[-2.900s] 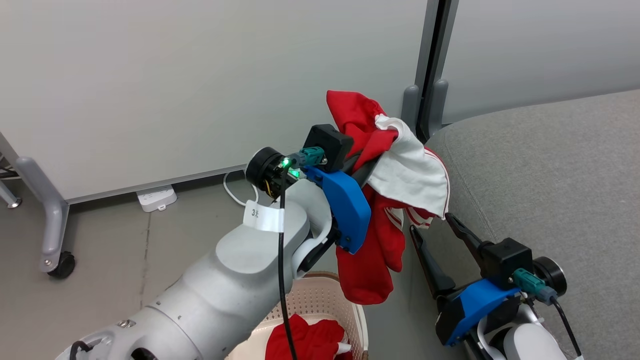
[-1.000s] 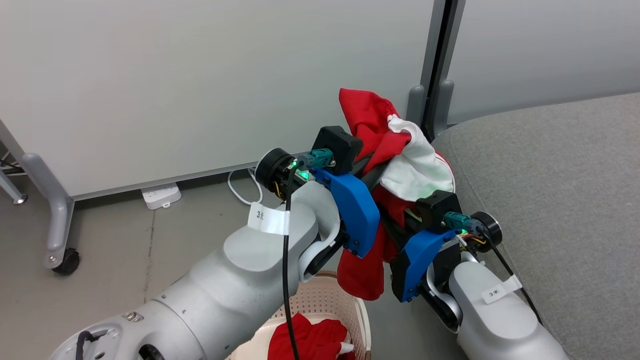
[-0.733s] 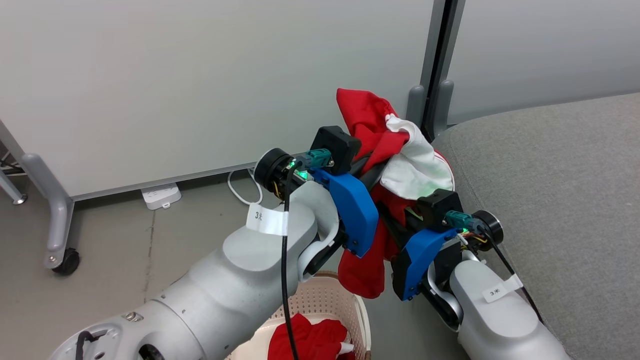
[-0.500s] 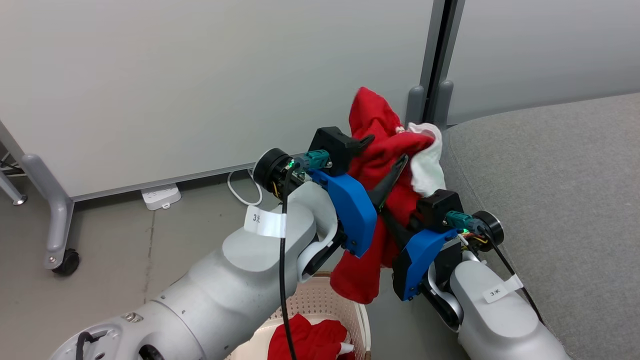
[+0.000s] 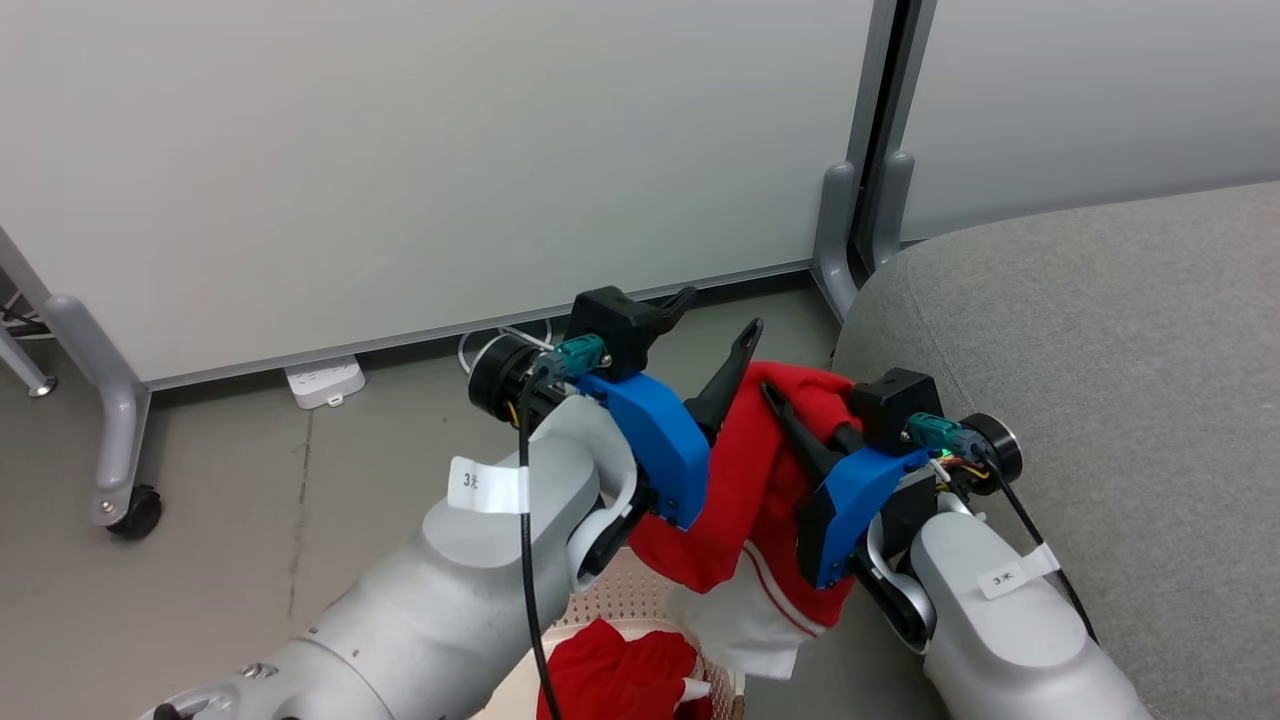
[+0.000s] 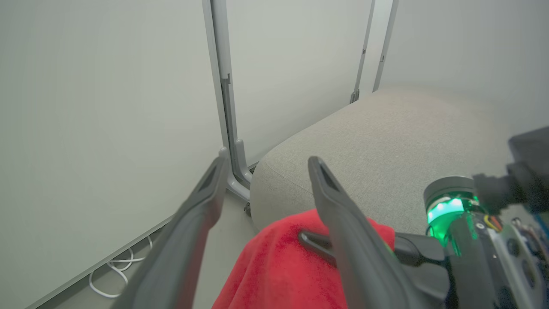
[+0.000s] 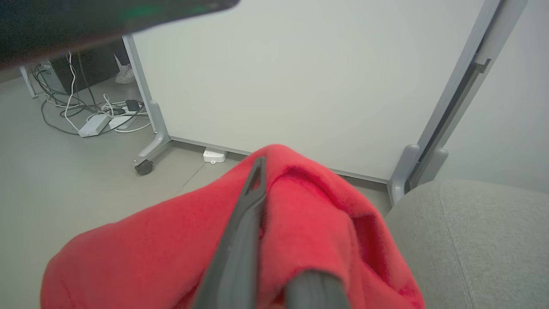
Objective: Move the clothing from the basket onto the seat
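Note:
A red garment of the clothing [image 5: 755, 480] with a white panel hangs beside the left edge of the grey seat [image 5: 1100, 330]. My right gripper [image 5: 775, 395] is shut on its top fold, and the cloth drapes over that gripper's fingers [image 7: 256, 180]. My left gripper [image 5: 715, 315] stands open just left of the garment with nothing between its fingers [image 6: 319, 180]. Below, the cream basket [image 5: 640, 598] holds more red clothing [image 5: 610, 680]. The red cloth [image 6: 279, 274] lies under my left gripper [image 6: 266, 171], with the seat [image 6: 386, 137] beyond.
Grey partition panels [image 5: 450, 150] stand behind on footed posts [image 5: 835, 240], one with a castor [image 5: 130, 510]. A white power strip [image 5: 322, 380] and cable lie on the floor at the panel's base. More cables and a power strip [image 7: 92, 124] lie further left.
My left gripper opened, let go of the garment and drew back to the left. The garment dropped lower and now hangs from my shut right gripper alone.

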Motion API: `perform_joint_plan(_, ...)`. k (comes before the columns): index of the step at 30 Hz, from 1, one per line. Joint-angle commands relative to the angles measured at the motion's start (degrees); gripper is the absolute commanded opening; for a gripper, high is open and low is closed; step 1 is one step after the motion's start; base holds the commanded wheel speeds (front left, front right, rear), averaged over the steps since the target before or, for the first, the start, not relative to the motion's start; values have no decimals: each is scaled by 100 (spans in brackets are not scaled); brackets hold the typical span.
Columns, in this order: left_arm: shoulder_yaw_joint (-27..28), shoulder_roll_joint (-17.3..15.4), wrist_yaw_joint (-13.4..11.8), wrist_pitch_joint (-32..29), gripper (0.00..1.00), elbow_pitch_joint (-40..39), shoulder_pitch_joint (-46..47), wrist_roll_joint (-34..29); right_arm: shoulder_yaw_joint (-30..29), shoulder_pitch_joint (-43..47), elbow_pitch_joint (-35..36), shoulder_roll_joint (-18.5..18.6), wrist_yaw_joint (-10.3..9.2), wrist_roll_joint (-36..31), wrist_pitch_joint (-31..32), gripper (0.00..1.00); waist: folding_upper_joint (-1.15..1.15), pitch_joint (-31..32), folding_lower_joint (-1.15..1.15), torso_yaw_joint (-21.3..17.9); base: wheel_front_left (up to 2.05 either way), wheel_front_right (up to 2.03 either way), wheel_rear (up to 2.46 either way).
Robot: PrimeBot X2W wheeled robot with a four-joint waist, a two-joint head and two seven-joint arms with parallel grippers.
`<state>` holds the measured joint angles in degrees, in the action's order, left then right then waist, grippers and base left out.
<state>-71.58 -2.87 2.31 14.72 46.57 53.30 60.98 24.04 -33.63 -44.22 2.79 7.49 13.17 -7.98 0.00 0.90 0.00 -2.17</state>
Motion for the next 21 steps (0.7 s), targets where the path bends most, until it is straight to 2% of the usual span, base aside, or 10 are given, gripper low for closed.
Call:
perform_joint_plan(1, 104, -30, -7, 47, 100, 96, -180, -136, -78, -40, 38, 18, 1, -60, -41, 0, 0, -18, 0, 24, 0, 0, 0)
perform_joint_plan(12, 2034, -691, -214, 54, 100, -1001, -1703, -1742, -429, 129, 302, 17, 1, -311, 13, 0, 0, -98, 0, 93, 0, 0, 0)
perform_joint_plan(17, 2825, -873, -148, 55, 100, -1447, -2436, -2471, -503, 182, 432, 17, 1, -376, 68, 0, 0, -104, 0, 96, 0, 0, 0)
perform_joint_plan(21, 3387, -874, -62, 56, 100, -1694, -2885, -2915, -559, 256, 531, 18, 1, -422, 105, 0, 0, -103, 0, 105, 0, 0, 0)
